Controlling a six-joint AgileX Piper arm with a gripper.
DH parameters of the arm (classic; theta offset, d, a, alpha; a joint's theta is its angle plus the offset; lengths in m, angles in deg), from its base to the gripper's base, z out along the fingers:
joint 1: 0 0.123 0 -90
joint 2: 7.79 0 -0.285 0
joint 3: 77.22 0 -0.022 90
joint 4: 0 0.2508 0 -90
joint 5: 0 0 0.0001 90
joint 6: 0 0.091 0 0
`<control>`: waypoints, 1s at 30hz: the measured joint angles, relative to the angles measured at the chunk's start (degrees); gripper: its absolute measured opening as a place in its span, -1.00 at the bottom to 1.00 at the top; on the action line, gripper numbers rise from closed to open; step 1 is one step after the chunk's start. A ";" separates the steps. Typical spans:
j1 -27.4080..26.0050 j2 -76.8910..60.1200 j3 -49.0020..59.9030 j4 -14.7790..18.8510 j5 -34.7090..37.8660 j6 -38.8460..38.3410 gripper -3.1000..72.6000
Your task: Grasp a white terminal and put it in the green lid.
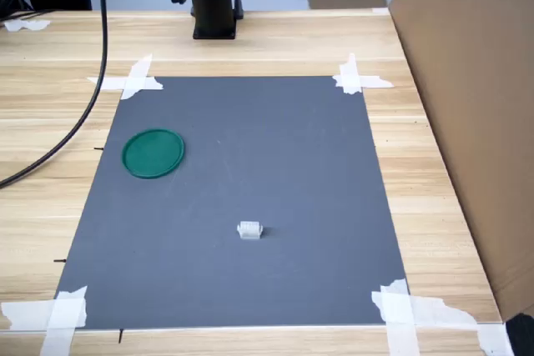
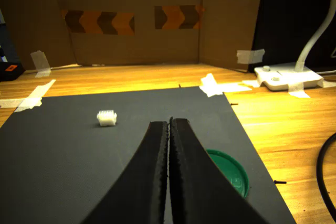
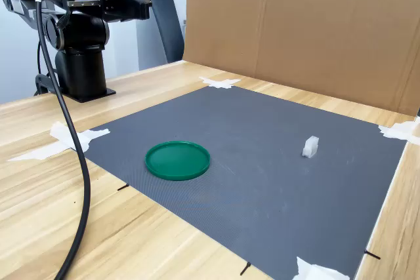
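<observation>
Grey mat (image 1: 275,164), taped at its corners to a pale wooden desk (image 1: 434,206), and nothing on it has been picked up yet. The white terminal (image 1: 249,229) sits alone on the mat in the first exterior view, well apart from the green lid (image 1: 153,152), which lies flat and empty toward the first exterior view's left. The second exterior view agrees: lid (image 3: 178,159) near the mat's front edge, terminal (image 3: 310,146) off to the second exterior view's right.

Up at the wrist view, the tool (image 2: 169,124) has its two black fingers pressed together with no gap and nothing between them. It hangs short of the mat, terminal (image 2: 106,118) ahead of it and off to one side, the lid's rim (image 2: 239,174) peeking out beside the fingers.

So we look to be at the very start, the reach not yet made. By my reading the next move needs the fingers to spread, line up over that little block and come down around it; it is small and light, so a nudge could skid it away.

Obstacles? A black cable (image 1: 88,106) trails across the desk on the first exterior view's left, off the mat. Brown cardboard (image 1: 467,106) walls in one side. White tape strips (image 1: 360,79) mark the corners. The path between terminal and lid looks open.
</observation>
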 joint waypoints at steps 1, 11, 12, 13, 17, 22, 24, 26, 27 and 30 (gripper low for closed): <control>0.00 0.00 0.00 0.00 0.00 0.00 -0.99; 0.00 0.00 0.00 0.00 0.00 0.00 -0.99; 0.00 0.00 0.00 0.00 0.00 0.00 -0.99; 0.00 0.00 0.00 0.00 0.00 0.00 -0.99; 0.00 0.00 0.00 0.00 0.00 0.00 -0.99; 0.00 0.00 0.00 0.00 0.00 0.00 -0.99; 0.00 0.00 0.00 0.00 0.00 0.00 -0.99; 0.00 1.06 0.00 0.00 -0.11 0.00 -0.99; 0.00 2.64 0.00 0.00 -0.33 0.00 -0.99; 0.00 4.76 0.00 0.00 -1.77 0.00 -0.99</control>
